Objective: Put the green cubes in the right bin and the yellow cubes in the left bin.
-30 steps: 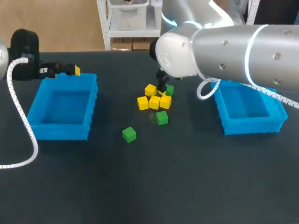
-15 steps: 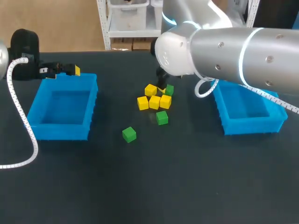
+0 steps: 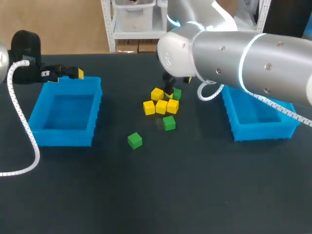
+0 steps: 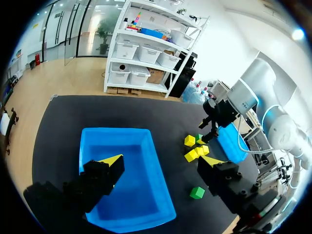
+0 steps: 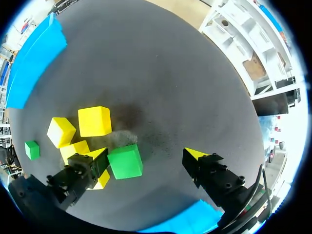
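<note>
Since 1 second ago the right arm (image 3: 234, 53) has shifted slightly toward the far left of the worktop (image 3: 146, 195); no cube has moved. The right end effector (image 5: 146, 155) hangs over the central cluster with its fingers spread apart, holding nothing. In the right wrist view, 1 green cube (image 5: 125, 162) lies on the worktop between those fingers, just beside 1 yellow tip and apart from the other. The 4 yellow cubes (image 3: 161, 107) sit bunched just beside it, between the 2 bins. Another green cube (image 3: 169, 123) lies just in front of the bunch. A lone green cube (image 3: 135, 140) lies farther forward, toward the left bin (image 3: 63, 136). The right bin (image 3: 258, 130) stands well apart on the other side. The left end effector (image 4: 161, 161) hovers at the left bin's far rim, fingers wide apart, gripping nothing.
</note>
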{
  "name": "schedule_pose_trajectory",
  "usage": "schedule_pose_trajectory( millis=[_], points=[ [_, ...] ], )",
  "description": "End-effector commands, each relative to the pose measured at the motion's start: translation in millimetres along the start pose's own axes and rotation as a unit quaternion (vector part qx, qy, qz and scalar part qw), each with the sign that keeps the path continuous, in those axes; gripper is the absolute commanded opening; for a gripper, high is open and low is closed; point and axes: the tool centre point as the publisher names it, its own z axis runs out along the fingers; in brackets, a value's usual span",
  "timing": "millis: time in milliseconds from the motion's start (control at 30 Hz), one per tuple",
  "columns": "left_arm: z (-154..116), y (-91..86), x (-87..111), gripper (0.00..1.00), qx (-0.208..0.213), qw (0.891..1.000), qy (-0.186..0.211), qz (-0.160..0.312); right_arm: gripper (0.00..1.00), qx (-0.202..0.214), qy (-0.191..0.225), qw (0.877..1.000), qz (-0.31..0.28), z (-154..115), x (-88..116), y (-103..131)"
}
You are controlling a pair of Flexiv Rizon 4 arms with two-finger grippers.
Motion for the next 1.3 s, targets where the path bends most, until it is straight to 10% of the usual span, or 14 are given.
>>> schedule_pose_trajectory(
  millis=[33, 100, 567, 833, 1300],
  points=[
    [0.0, 2.2, 1.0, 1.00, 0.005, 1.000, -0.003, 0.001, 0.67, 0.005, 0.004, 1.000, 0.000, 2.6, -0.3, 1.8],
    [0.0, 2.2, 1.0, 1.00, 0.005, 1.000, -0.003, 0.001, 0.00, 0.006, 0.005, 1.000, 0.003, 3.7, 1.2, 2.3],
    [0.0, 2.2, 1.0, 1.00, 0.005, 1.000, -0.003, 0.001, 0.00, 0.005, 0.007, 1.000, 0.014, -7.1, 13.9, 2.8],
    [0.0, 2.2, 1.0, 1.00, 0.005, 1.000, -0.003, 0.001, 0.00, 0.046, -0.068, 0.996, 0.046, -80.3, 22.9, -13.5],
    [0.0, 2.2, 1.0, 1.00, 0.005, 1.000, -0.003, 0.001, 0.00, 0.085, -0.123, 0.978, 0.145, -144.5, 126.5, -45.0]
  ],
)
